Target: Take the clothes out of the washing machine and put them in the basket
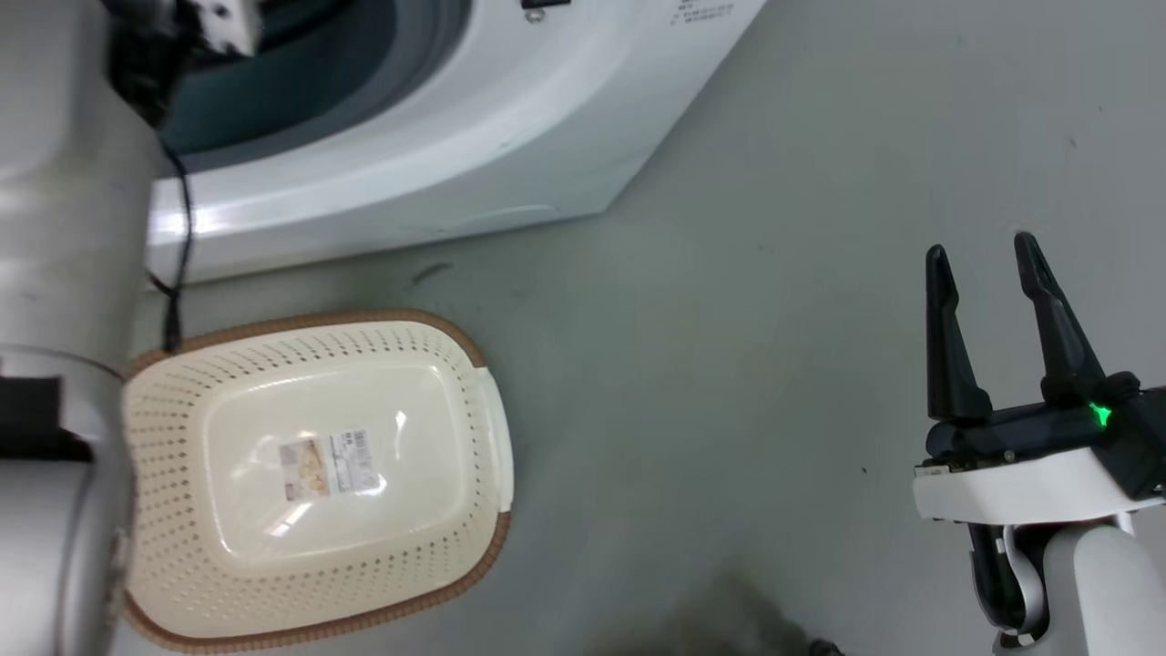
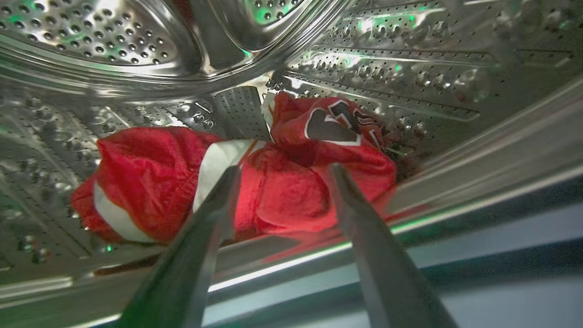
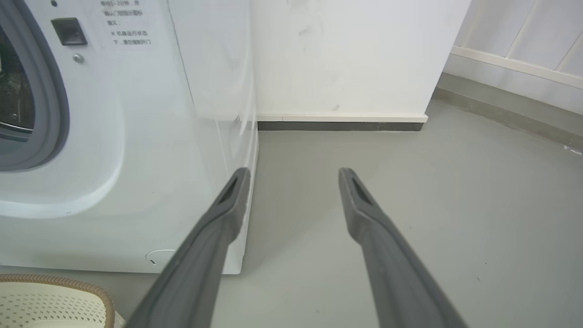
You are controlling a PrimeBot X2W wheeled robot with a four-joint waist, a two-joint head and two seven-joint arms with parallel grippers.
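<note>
The clothes (image 2: 150, 182) lie bunched low in the centre of the left wrist frame, on the perforated steel drum (image 2: 114, 41) of the washing machine (image 1: 437, 155), with the numbered jersey piled behind the striped piece. We judge the task barely begun: nothing is lifted, and the basket (image 1: 364, 317), at the lower left of the head frame just in front of the machine, holds only its label (image 1: 332, 465). Nearest us, the left gripper (image 2: 284, 167) reaches through the porthole, fingers spread and empty, the tips framing the red heap; we cannot tell whether they touch it. The drum's front lip (image 2: 291, 264) crosses the lower frame under the fingers, a ledge the fabric must clear on its way out. The right gripper (image 1: 981, 244) hangs spread and empty at the right of the head frame over the grey floor (image 1: 729, 364), with the white wall (image 3: 341, 54) beyond.
</note>
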